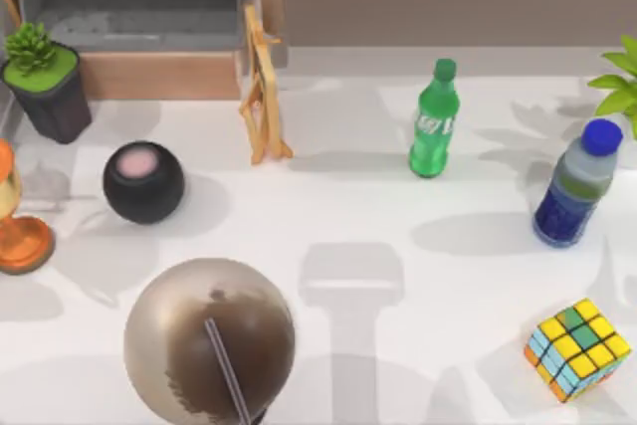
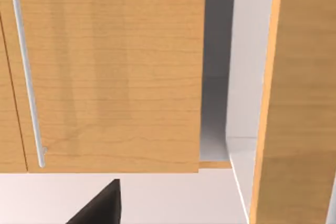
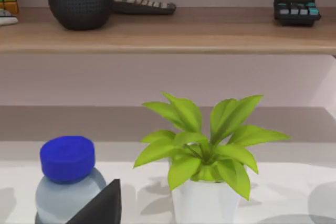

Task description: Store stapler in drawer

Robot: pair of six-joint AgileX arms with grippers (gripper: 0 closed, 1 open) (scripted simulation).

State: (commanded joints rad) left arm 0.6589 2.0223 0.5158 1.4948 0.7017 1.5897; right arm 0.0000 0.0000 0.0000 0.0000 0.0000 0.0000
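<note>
Drawer (image 1: 149, 17) open, upper left of top view | green soda bottle (image 1: 433, 121) label unreadable | grippers' finger state: cannot tell.

You have the drawer (image 1: 149, 22) pulled open at the table's far left, grey inside, light wooden front panel facing you.

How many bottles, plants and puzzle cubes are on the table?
Bottles: 2 (green bottle, blue-capped bottle)
Plants: 2 (dark-potted plant, white-potted plant)
Puzzle cubes: 1 (colourful cube)
Total: 5
</note>
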